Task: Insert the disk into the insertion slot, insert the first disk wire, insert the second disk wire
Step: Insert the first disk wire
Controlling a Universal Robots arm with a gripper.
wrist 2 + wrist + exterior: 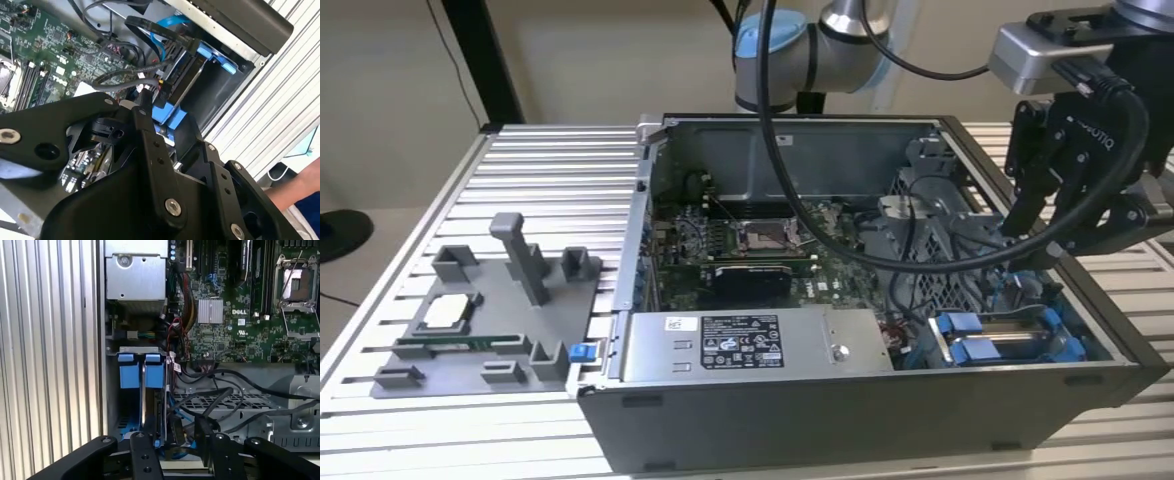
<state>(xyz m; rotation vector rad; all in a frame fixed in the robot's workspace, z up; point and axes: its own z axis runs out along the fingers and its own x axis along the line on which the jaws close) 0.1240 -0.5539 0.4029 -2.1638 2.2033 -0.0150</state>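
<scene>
Black gripper (1038, 238), exterior view: hangs over the insertion slot (1075, 330); how wide its jaws stand we cannot tell.
Disk (983, 349), exterior view: we see it seated in that slot.
First wrist view: black cables (215, 395) cross just beside the disk.
Second wrist view: gripper close to the disk's end, motherboard (55, 65) beyond.

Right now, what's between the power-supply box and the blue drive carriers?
Coloured wires with a connector, between the power-supply box and the blue drive carriers in the first wrist view.
</scene>
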